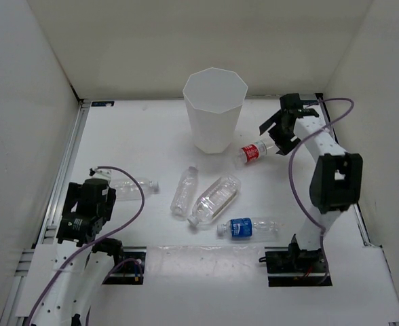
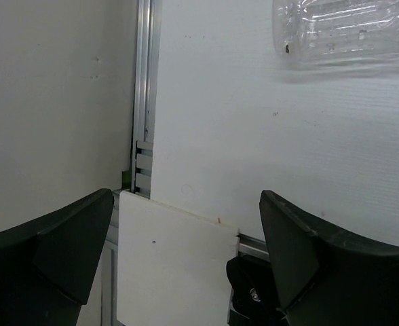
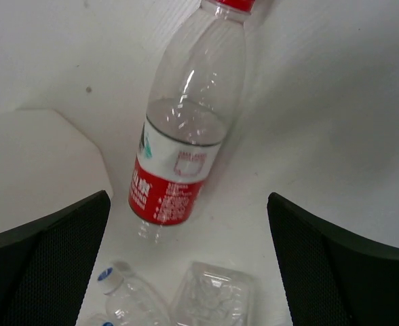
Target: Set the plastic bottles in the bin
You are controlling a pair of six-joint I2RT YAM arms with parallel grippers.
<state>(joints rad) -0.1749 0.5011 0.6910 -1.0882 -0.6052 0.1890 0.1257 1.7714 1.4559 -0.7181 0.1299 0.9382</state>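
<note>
The translucent white bin (image 1: pixel 213 109) stands at the back middle; its wall shows in the right wrist view (image 3: pixel 36 163). The red-labelled bottle (image 1: pixel 257 152) lies right of it. My right gripper (image 1: pixel 279 139) is open over that bottle's cap end, which lies below the fingers (image 3: pixel 179 156), untouched. A slim plain bottle (image 1: pixel 184 191), the fat ribbed bottle (image 1: pixel 215 199) and the blue-labelled bottle (image 1: pixel 248 227) lie mid-table. Another slim bottle (image 1: pixel 133 185) lies by my left gripper (image 1: pixel 99 178), open and empty; the bottle shows in the left wrist view (image 2: pixel 349 30).
White walls enclose the table on three sides. An aluminium rail (image 1: pixel 67 170) runs along the left edge and also shows in the left wrist view (image 2: pixel 144 102). The arm base plates (image 1: pixel 294 261) sit at the near edge.
</note>
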